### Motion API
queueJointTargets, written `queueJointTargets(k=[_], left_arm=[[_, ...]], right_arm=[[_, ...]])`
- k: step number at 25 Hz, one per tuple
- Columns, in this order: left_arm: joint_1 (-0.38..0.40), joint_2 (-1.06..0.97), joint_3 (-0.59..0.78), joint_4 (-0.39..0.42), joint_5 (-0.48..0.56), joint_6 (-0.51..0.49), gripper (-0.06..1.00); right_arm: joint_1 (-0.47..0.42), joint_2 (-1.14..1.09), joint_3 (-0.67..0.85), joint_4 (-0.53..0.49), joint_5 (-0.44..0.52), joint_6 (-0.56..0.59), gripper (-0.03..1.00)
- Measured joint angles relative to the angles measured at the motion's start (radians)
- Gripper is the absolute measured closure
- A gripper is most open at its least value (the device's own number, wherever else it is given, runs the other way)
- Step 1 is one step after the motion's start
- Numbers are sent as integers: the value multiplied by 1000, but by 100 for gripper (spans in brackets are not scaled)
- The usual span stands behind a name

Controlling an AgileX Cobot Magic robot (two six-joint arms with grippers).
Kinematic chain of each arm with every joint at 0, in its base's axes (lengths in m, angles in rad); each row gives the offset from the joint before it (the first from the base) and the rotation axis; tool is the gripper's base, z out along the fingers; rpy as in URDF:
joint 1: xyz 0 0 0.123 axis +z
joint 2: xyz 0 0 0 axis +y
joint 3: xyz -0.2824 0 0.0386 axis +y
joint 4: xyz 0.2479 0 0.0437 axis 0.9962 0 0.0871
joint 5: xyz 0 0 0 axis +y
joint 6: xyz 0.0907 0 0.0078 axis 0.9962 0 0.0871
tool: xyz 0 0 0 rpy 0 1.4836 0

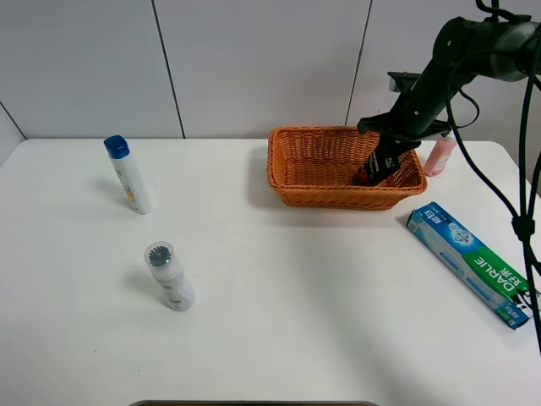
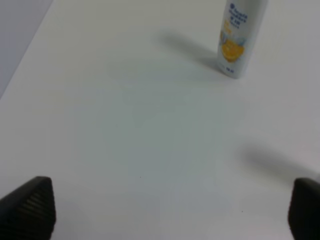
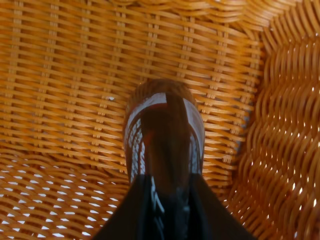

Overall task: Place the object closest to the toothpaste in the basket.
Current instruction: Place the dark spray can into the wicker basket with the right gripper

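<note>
The toothpaste box [image 1: 472,262], teal and green, lies on the table at the right. My right gripper [image 1: 390,145] is shut on a dark brown bottle [image 1: 377,163] and holds it tilted inside the woven basket [image 1: 292,173], its lower end toward the basket's middle. In the right wrist view the bottle [image 3: 165,132] hangs between my fingers [image 3: 131,212] just above the basket floor [image 3: 60,90]. My left gripper [image 2: 170,210] is open over bare table, out of the exterior high view.
A pink bottle [image 1: 439,155] stands behind the basket's right end. A white bottle with a blue cap [image 1: 128,174] stands at the left, also in the left wrist view [image 2: 239,37]. A white bottle [image 1: 169,276] stands at front left.
</note>
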Motion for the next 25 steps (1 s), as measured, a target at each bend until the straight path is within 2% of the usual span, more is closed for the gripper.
queueJointTargets(k=[5,7,13,15,21,25], left_arm=[[0,0,0,0,0,0,0],[0,0,0,0,0,0,0],[0,0,0,0,0,0,0],[0,0,0,0,0,0,0],[0,0,0,0,0,0,0],[0,0,0,0,0,0,0]], right_arm=[[0,0,0,0,-3,0,79],[0,0,0,0,-4,0,75],[0,13,0,0,-7,0,46],[0,13,0,1,-7,0,40],[0,-44,0,1,-4,0,36],[0,-137,0,0,40,0,36]])
